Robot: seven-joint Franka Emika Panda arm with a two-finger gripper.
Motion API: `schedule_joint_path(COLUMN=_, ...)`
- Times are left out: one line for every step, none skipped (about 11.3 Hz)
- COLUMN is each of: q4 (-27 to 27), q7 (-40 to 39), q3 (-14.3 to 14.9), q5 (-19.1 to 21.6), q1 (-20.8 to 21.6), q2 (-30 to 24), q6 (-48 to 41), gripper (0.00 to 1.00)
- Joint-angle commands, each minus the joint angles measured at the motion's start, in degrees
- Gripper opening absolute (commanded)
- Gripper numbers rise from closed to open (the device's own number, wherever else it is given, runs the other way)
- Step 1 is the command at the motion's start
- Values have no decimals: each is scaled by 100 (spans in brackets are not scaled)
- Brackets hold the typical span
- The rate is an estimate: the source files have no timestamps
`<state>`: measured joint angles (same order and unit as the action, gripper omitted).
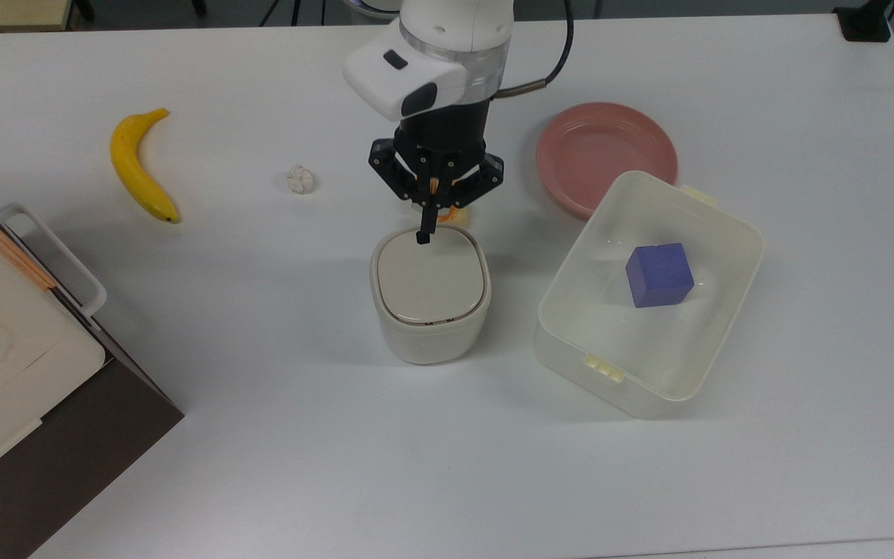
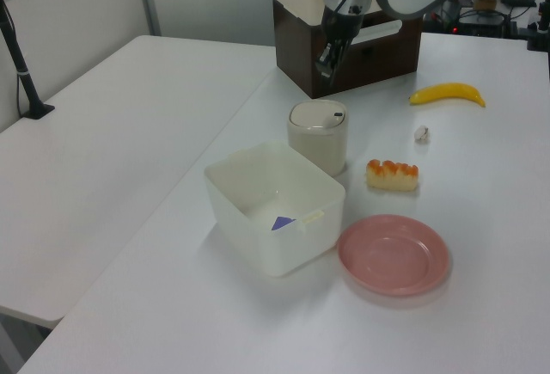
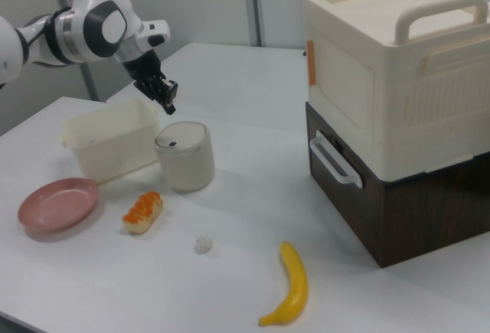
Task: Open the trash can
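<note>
Your trash can [image 1: 430, 303] stands upright near the middle of the counter [image 1: 261, 435], its flat lid [image 1: 430, 281] down. In the top view the clear box [image 1: 651, 295] is on its right and the pastry [image 3: 143, 211] sits just beyond its far rim. The gripper [image 1: 422, 235] hangs over that far rim with its fingers drawn together into one narrow tip, holding nothing, right above where the black button [image 3: 174, 144] sits.

Judge the can as light, stiff, smooth plastic: it will likely slide or tip if you shove it sideways. Don't grab it. Press straight down on the button with the closed tip, gently, and let the hinged lid rise.

Count: one trash can, one clear box with one purple cube [image 1: 659, 274] inside, one pink plate [image 1: 594, 151], one pastry, one banana [image 1: 139, 166], one small white lump [image 1: 301, 179], and one cream crate [image 3: 394, 65] stacked on a dark brown box [image 3: 398, 218].
</note>
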<state>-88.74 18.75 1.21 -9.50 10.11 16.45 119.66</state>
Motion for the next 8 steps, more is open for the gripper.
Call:
schedule_joint_path(q4=-29, q7=295, q3=-85, q5=-297, q1=44, q2=156, q6=260, gripper=0)
schedule_joint_path(q4=-81, q7=296, q3=-85, q5=-306, q1=44, q2=227, q6=260, gripper=0)
schedule_joint_path(q4=-186, q7=296, q3=-103, q5=-333, q1=61, q2=288, q6=251, gripper=0)
schedule_joint_path(q4=-257, q7=296, q3=-164, q5=-342, q1=88, q2=306, q6=242, gripper=0)
schedule_joint_path(q4=-336, q7=296, q3=-164, q5=-350, q1=97, q2=306, q6=242, gripper=0)
schedule_joint_path(q4=-441, q7=296, q3=-165, q5=-411, q1=123, q2=306, q6=225, gripper=0)
schedule_joint_path(q4=-538, q7=304, q3=-165, q5=-464, q1=132, q2=306, q6=225, gripper=0)
schedule_joint_path(q4=-574, q7=304, q3=-165, q5=-491, q1=123, q2=315, q6=225, gripper=0)
